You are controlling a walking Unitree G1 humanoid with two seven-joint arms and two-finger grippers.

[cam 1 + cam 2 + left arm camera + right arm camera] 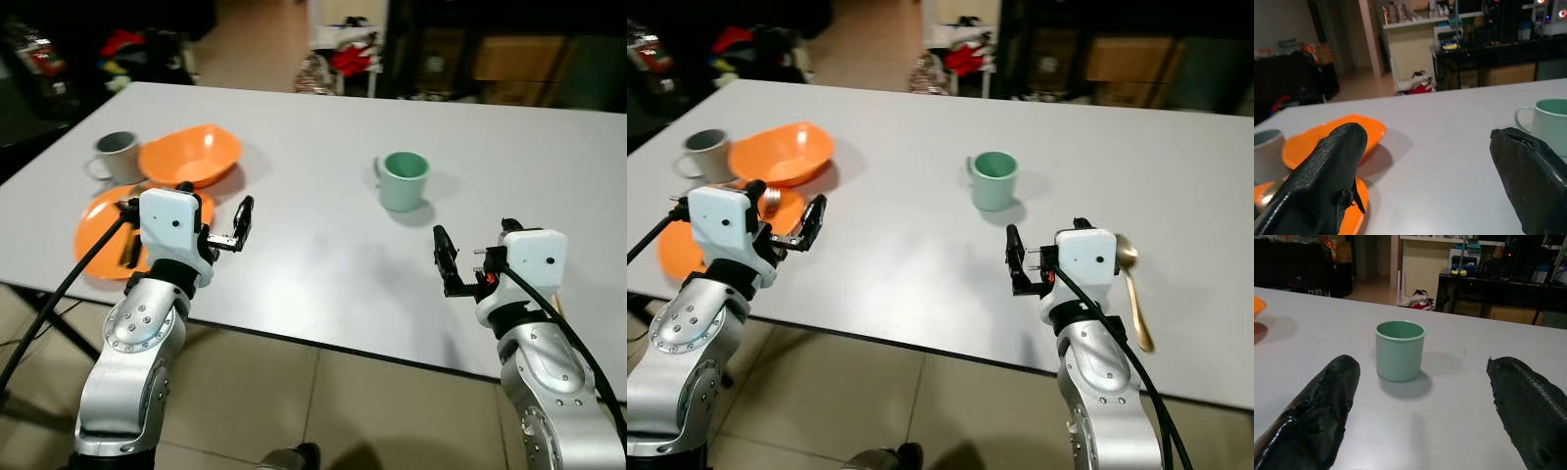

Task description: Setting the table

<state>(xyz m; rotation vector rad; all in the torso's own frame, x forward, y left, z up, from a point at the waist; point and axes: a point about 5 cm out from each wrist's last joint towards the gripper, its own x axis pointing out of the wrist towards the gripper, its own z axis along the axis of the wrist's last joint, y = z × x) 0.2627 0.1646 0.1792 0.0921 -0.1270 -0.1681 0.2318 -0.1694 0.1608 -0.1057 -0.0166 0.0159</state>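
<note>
On the white table (323, 264) an orange bowl (191, 157) stands at the left, with a grey mug (118, 155) beside it. An orange plate (98, 235) lies in front of them with a shiny utensil (772, 199) on it. A green mug (403, 180) stands upright near the middle. A gold spoon (1136, 299) lies by the near edge, beside my right arm. My left gripper (1427, 132) hovers open over the table next to the plate, holding nothing. My right gripper (1422, 363) is open and empty, a short way in front of the green mug (1399, 350).
The table's near edge (294, 338) runs just under both wrists, with tiled floor below. Dark furniture, boxes and clutter (343, 54) stand beyond the far edge. A black cable (59, 294) hangs from my left arm.
</note>
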